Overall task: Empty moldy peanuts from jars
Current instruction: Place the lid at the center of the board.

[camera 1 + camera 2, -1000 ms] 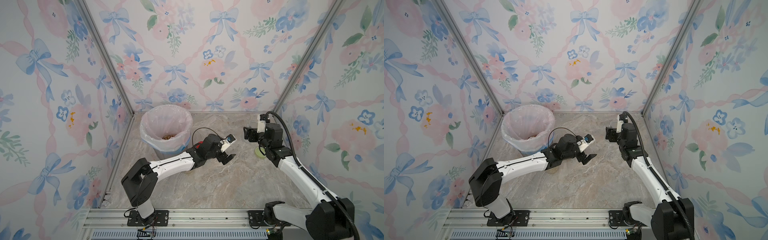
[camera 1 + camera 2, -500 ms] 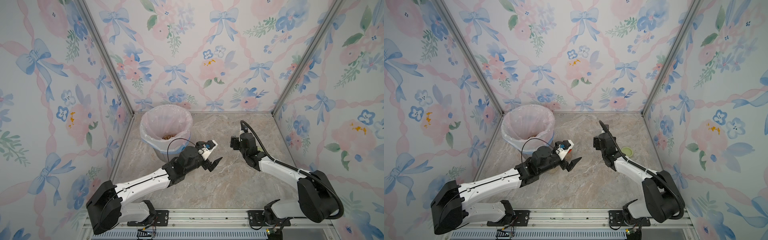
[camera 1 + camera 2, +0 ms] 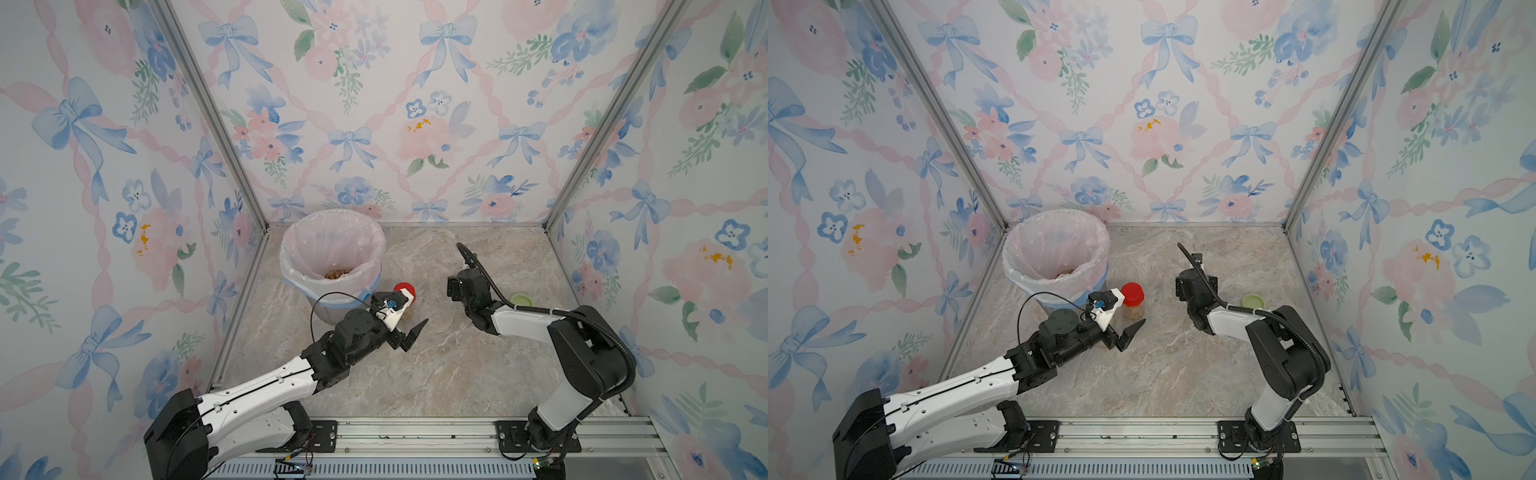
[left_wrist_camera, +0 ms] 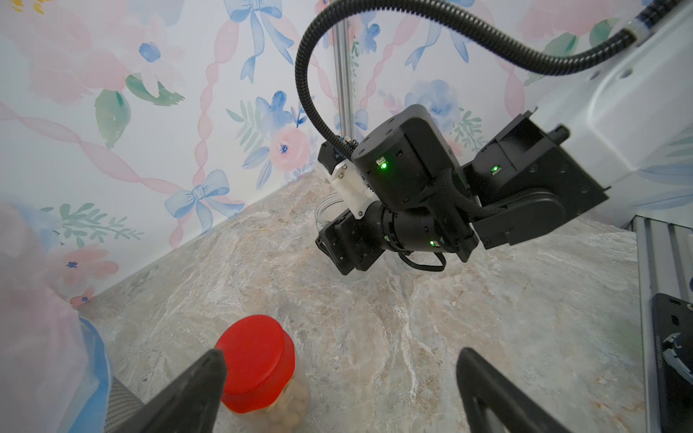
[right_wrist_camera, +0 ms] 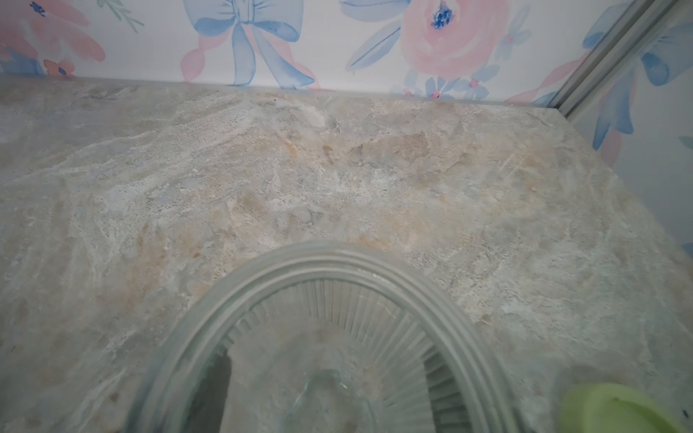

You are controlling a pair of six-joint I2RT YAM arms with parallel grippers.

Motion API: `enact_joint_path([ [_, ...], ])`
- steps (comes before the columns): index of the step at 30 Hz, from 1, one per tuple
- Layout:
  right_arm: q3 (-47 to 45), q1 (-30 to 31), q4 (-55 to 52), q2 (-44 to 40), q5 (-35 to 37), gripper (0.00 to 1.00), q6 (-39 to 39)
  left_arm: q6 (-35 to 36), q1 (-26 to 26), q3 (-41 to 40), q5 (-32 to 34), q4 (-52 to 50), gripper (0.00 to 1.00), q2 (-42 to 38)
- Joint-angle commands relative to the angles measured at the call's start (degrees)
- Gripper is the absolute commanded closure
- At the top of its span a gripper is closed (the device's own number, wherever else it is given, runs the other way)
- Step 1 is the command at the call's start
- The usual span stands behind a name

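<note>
A robot test booth: floral wallpaper panels [image 3: 374, 104], aluminium corner posts [image 3: 222, 133], marble-look tabletop [image 3: 436, 374]

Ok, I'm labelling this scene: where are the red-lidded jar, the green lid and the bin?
red-lidded jar [image 4: 255, 360]: left wrist view, on its lid.
green lid [image 3: 1253, 300]: in a top view, its top face.
bin [image 3: 332, 241]: in a top view, bag-lined inner wall.

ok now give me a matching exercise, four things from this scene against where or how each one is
Things:
1 clear jar with red lid
2 pale green round lid
3 grey bin lined with a pale plastic bag
4 clear lidless glass jar

States:
a held empty by the right gripper
b closed, tan peanuts inside
c open top, peanuts at the bottom
d lying loose on the marble table

Pairs: 1-b, 2-d, 3-c, 4-a
</note>
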State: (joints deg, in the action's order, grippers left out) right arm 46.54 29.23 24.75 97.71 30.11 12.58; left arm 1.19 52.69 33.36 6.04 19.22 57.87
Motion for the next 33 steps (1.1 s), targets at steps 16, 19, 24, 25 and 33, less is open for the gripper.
enact_joint_path([
  [16, 4.7, 1.3, 7.0, 7.1, -1.1, 0.41, 2.6, 0.0, -0.3, -0.8, 1.1, 0.9, 0.02, -0.7],
  [19, 4.4, 1.5, 6.5, 6.7, -1.1, 0.32, 2.8, 0.3, -0.4, -0.8, 1.3, 0.9, 0.02, -0.6],
  [24, 4.4, 2.0, 4.2, 6.1, -0.8, 0.17, 3.2, 0.6, -0.3, -0.5, 0.8, 0.9, 0.02, -0.6],
  [25, 4.4, 2.1, 3.7, 6.0, -0.5, 0.15, 3.3, 0.8, -0.3, -0.7, 0.9, 0.9, 0.02, -0.7],
  [33, 3.6, 2.5, 3.3, 5.3, 0.4, 0.04, 4.0, 1.3, -0.4, -1.2, 1.8, 0.8, 0.02, -2.2],
])
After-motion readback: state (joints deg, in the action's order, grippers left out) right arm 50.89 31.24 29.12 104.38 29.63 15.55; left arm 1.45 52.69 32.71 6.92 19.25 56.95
